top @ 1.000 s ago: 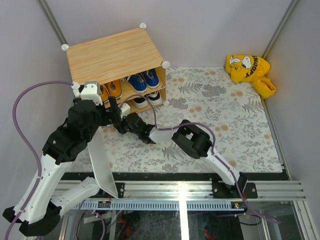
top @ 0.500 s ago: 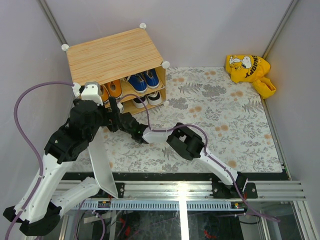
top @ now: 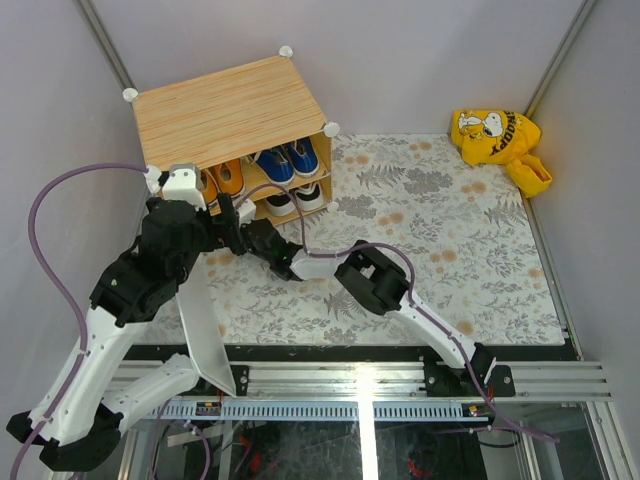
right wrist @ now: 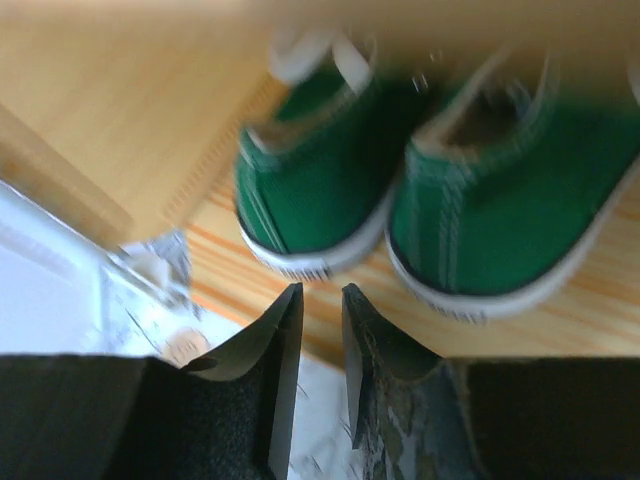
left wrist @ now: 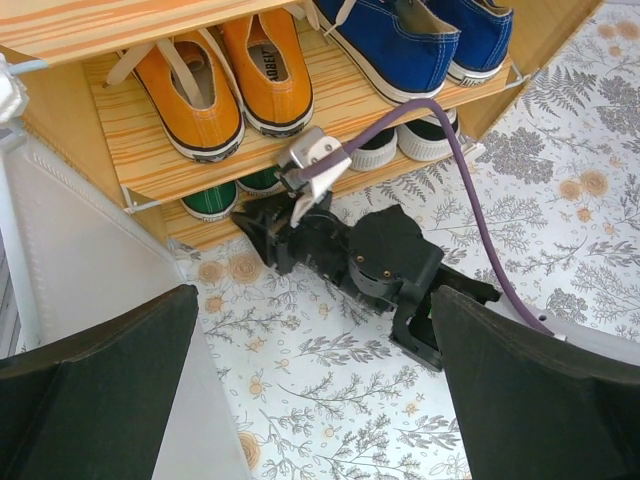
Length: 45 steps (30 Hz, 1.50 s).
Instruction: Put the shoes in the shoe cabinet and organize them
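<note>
Since a second ago the right tool [right wrist: 320, 292] has pushed in from the patterned tabletop [top: 450, 260] toward the shoe cabinet [top: 225, 105] in the far left corner. Its elbow has slid left, and its tip is now at the mouth of the lower shelf.

Every shoe we can see already sits on a shelf. The orange shoes [left wrist: 215, 85] and blue shoes [left wrist: 400, 35] are on the upper one, and the green shoes [right wrist: 320, 190] are on the lower one at the left. We judge the placing done and the tidying in hand.

The next move calls for a short, level nudge to square up the green pair. It should stay low under the upper shelf and not drive the pair too far back.

The right tool's fingers are drawn almost together, with only a slit between them. They hold nothing and point at the gap between the two green shoes, seemingly just short of touching them.

The left tool [left wrist: 312, 292] hovers in front of the cabinet with its fingers spread wide, gripping nothing.
</note>
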Each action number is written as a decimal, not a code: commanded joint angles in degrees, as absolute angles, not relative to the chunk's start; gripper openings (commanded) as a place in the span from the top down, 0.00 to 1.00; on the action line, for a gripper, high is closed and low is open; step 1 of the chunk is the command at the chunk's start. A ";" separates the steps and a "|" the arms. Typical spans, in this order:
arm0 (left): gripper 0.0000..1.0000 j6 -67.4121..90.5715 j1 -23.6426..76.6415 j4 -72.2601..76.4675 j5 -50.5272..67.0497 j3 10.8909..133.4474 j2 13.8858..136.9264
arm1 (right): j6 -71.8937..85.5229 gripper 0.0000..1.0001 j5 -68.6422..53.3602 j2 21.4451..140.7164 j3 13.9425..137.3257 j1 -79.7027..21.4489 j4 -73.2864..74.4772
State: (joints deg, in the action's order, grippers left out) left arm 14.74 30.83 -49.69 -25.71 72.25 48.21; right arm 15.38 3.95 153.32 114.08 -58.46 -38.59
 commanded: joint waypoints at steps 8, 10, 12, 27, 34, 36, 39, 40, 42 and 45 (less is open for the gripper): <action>0.00 18.89 31.11 -46.53 -26.55 76.05 49.89 | 11.07 0.56 -0.49 128.68 87.09 -58.73 -42.73; 0.00 19.69 31.12 -47.42 -27.34 77.10 50.26 | 11.23 0.53 -0.60 123.49 81.17 -58.87 -42.19; 0.00 20.75 31.11 -49.15 -28.18 79.31 51.00 | 11.02 0.49 -0.66 118.64 76.13 -58.98 -39.25; 0.00 34.33 31.11 -63.06 -40.64 91.29 48.55 | 10.27 0.01 16.46 86.04 47.02 -58.85 -20.54; 0.00 46.18 31.12 -72.87 -45.39 88.73 43.37 | 11.06 0.01 15.31 77.74 44.90 -57.75 -8.82; 0.00 47.42 31.11 -73.37 -45.20 86.97 41.67 | 11.02 0.01 15.40 74.81 44.04 -56.97 -6.45; 0.00 48.72 31.08 -72.70 -44.51 83.42 39.95 | 11.25 0.01 15.80 71.08 42.86 -54.76 -2.92; 0.00 49.39 31.07 -72.52 -44.38 82.11 39.60 | 11.38 0.01 15.77 69.63 42.58 -53.81 -1.78; 0.00 50.71 31.13 -71.93 -44.21 79.28 38.96 | 11.55 0.01 15.73 66.53 41.75 -52.16 0.03; 0.00 50.97 31.11 -66.25 -42.45 73.34 35.82 | 11.31 0.01 16.75 61.84 40.62 -50.09 2.98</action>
